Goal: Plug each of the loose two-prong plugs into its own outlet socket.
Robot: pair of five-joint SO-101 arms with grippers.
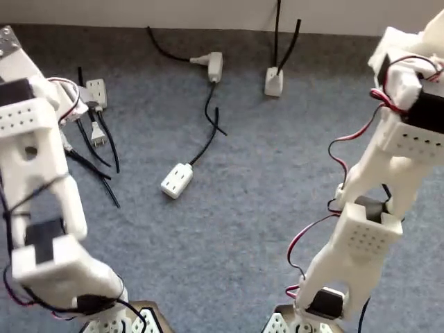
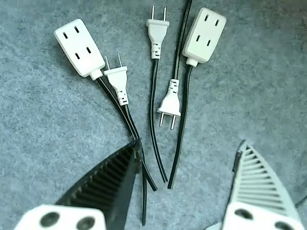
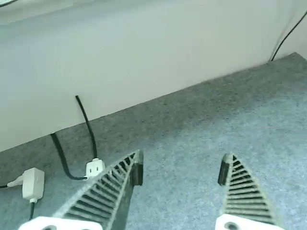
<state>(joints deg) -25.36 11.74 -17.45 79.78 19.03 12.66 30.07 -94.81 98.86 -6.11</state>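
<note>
Grey counter [image 1: 277, 173]: carpet-like cover, both arms standing on it.
Loose plugs: three, unplugged. One plug [image 2: 158, 29], a second plug [image 2: 117, 76] and a third plug [image 2: 169, 103] lie between two sockets.
Sockets: one socket [image 2: 79, 47] just beside the second plug; the other socket [image 2: 205, 34] across the cords.
Middle socket [image 1: 177, 180]: alone, mid-counter.
Left end effector [image 2: 188, 146]: released, jaws spread above the black cords [image 2: 153, 129].
Right end effector [image 3: 182, 158]: released, grasping nothing, facing the wall [image 3: 144, 48].
</note>
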